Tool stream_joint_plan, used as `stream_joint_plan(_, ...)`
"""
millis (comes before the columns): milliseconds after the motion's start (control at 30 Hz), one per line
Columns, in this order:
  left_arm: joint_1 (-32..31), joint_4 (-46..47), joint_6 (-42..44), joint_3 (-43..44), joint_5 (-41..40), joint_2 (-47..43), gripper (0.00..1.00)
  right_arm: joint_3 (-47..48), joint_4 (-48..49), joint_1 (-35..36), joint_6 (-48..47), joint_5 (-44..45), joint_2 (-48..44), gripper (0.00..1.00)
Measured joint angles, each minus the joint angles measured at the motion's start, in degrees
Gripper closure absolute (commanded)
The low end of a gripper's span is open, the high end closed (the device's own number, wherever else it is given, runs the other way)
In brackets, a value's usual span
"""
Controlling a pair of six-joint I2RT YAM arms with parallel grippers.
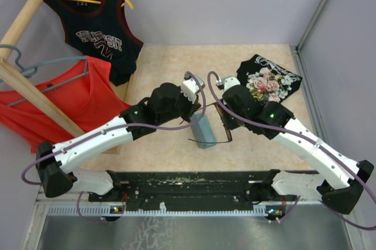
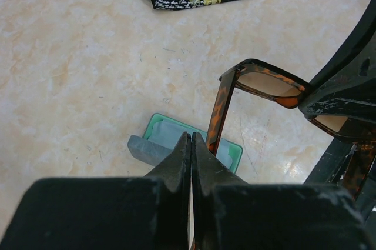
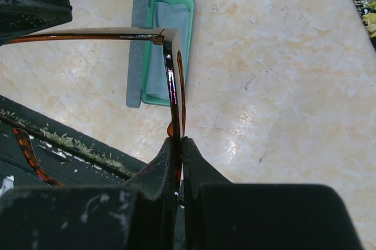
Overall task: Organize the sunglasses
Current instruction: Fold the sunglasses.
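Observation:
The sunglasses (image 2: 267, 82), brown tortoiseshell with a thin frame, hang in the air between my two grippers. My right gripper (image 3: 178, 140) is shut on the front frame (image 3: 172, 85), lens edge-on. My left gripper (image 2: 191, 138) is shut, with one temple arm (image 2: 218, 115) running down into its jaws; in the right wrist view that arm (image 3: 88, 36) ends under the left fingers. The other temple arm (image 3: 29, 156) hangs free. Below lies the open grey-blue case (image 2: 144, 147), green inside, with a light blue cloth (image 2: 170, 134) in it. From the top view both grippers (image 1: 191, 109) (image 1: 226, 122) meet above the case (image 1: 204, 131).
A folded black floral garment (image 1: 269, 80) lies at the back right. A dark jersey (image 1: 97, 32) and a red top (image 1: 70, 103) hang on a wooden rack (image 1: 35, 91) at the left. A black base strip (image 1: 194, 182) runs along the near edge.

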Motion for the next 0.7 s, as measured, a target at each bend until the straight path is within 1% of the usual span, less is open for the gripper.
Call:
stream_joint_plan(400, 0.00, 0.72, -0.96, -1.18, 1.73, 0.00, 1.00, 0.02, 1.38, 0.00, 3.19, 0.55, 2.99, 1.00)
stream_joint_plan(700, -0.02, 1.29, -1.64, -2.23, 2.49, 0.00, 1.00, 0.02, 3.89, 0.00, 6.27, 1.90, 3.37, 1.00)
